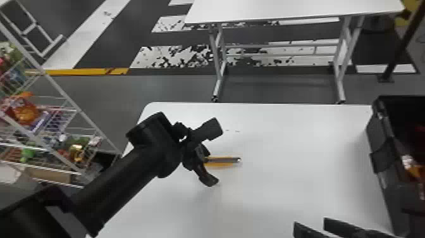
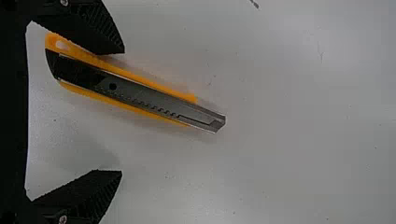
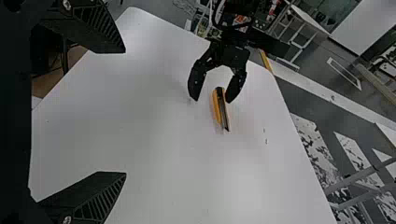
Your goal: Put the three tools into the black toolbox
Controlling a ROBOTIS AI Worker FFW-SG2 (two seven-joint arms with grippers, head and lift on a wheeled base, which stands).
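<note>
My left gripper [image 1: 215, 154] is open over the left part of the white table, around the handle end of a yellow utility knife [image 1: 226, 160]. In the left wrist view the knife [image 2: 135, 95] lies flat, its handle end between the open fingers of the left gripper [image 2: 123, 112] and closer to one of them; its metal tip points away. My right gripper [image 1: 311, 222] is at the front edge of the head view, left of the black toolbox [image 1: 384, 139]. In the right wrist view the right gripper [image 3: 125, 113] stands open with nothing between its fingers.
Inside the toolbox, an orange and silvery item [image 1: 414, 169] is partly visible. A wire rack [image 1: 72, 110] with colourful goods stands left of the work table [image 1: 284, 136]. Beyond is a second white table [image 1: 284, 9].
</note>
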